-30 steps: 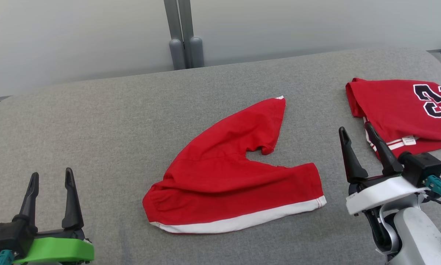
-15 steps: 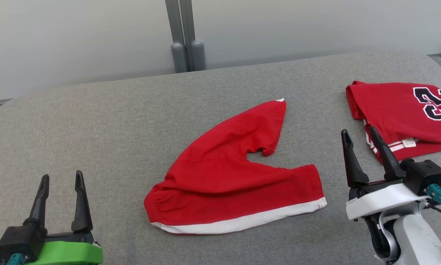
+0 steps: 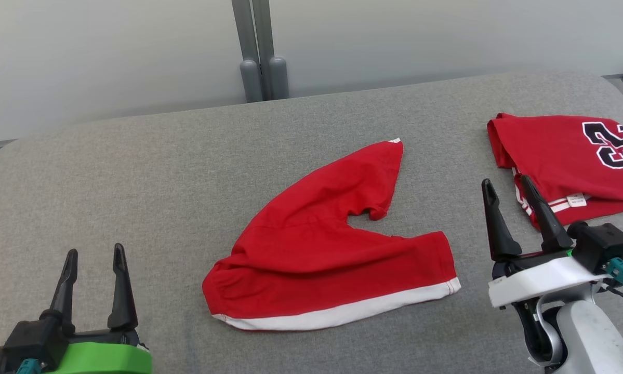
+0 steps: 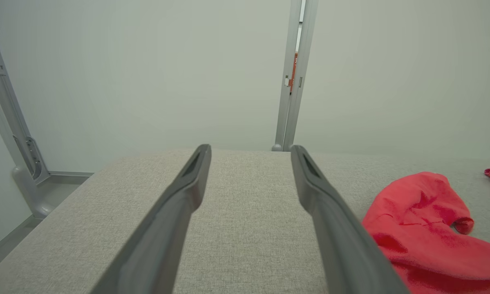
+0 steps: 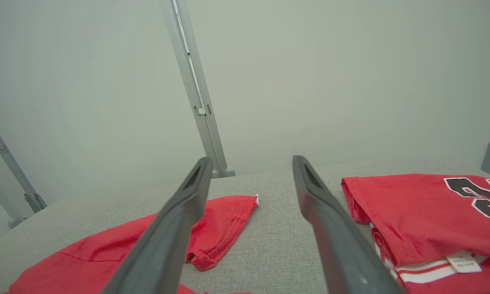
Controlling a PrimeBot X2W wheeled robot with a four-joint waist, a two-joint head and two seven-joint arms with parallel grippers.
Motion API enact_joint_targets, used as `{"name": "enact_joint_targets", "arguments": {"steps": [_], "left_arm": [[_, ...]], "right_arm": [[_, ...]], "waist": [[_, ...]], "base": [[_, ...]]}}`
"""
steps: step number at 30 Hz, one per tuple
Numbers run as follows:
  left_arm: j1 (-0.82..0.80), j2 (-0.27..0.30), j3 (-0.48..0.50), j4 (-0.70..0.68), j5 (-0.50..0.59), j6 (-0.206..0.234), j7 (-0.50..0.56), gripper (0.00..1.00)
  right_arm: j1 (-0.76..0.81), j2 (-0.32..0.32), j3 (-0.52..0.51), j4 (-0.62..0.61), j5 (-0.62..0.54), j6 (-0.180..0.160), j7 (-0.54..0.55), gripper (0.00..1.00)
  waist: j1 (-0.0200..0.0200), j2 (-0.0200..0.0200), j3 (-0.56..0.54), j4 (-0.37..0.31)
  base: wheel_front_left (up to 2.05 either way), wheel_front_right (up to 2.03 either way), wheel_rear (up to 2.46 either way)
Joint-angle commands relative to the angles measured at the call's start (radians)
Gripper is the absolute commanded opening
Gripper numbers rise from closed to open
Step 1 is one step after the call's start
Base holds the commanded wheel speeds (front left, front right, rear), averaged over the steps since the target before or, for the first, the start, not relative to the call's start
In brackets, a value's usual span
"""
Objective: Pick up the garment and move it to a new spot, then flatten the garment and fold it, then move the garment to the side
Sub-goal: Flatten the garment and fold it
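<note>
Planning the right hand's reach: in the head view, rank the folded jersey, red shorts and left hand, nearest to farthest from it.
From the right hand:
1. The folded jersey, just beyond its fingers, at the table's right end.
2. The red shorts, at the table's centre, to its left.
3. The left hand, far across at the lower left.

Red cloth garment (image 3: 332, 259) with a white hem band; red folded jersey (image 3: 550, 150) with black, white-edged numerals; grey woven tabletop (image 3: 134, 171).

red garment (image 3: 332, 259) lies between open left pincer (image 3: 95, 250) and open right pincer (image 3: 505, 181), seemingly shorts.
</note>
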Motion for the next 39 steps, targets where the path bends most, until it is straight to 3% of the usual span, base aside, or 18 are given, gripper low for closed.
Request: {"name": "enact_joint_targets", "arguments": {"steps": [1,5,12,16,20,29,39], "left_arm": [[0.001,-0.001,-0.001,-0.001,-0.012,-0.01,-0.002,1.0],[0.016,0.013,-0.023,-0.001,-0.052,-0.04,0.088,1.0],[0.055,0.046,-0.1,-0.024,-0.139,-0.086,0.33,1.0],[0.074,0.062,-0.154,-0.017,-0.197,-0.101,0.445,1.0],[0.067,0.079,-0.197,-0.011,-0.243,-0.109,0.521,1.0],[0.0,0.098,-0.261,0.021,-0.278,-0.115,0.591,1.0],[-0.101,0.123,-0.321,0.103,-0.28,-0.116,0.557,1.0]], "right_arm": [[-0.003,-0.009,-0.008,-0.009,0.008,0.0,-0.002,1.0],[0.019,-0.041,-0.007,0.0,0.02,0.0,0.023,1.0],[0.064,-0.12,0.078,0.043,0.125,0.0,0.239,1.0],[0.077,-0.126,0.128,0.079,0.175,0.0,0.367,1.0],[0.056,-0.118,0.154,0.095,0.205,0.0,0.419,1.0],[-0.007,-0.102,0.183,0.155,0.199,0.0,0.446,1.0],[-0.044,-0.105,0.217,0.189,0.221,0.0,0.462,1.0]], "waist": [[-0.0001,0.0,0.001,0.0],[-0.0001,0.0,0.005,0.002],[-0.0001,0.0,0.026,0.005],[-0.0001,0.0,0.041,0.007],[-0.0001,0.0,0.061,0.008],[-0.0001,0.0,0.106,0.012],[-0.0001,0.0,0.136,0.005]], "base": [[0.0,0.0,0.0],[0.0,0.0,0.0],[0.0,0.0,0.0],[0.0,0.0,0.0],[0.0,0.0,0.0],[0.0,0.0,0.0],[0.0,0.0,0.0]]}}
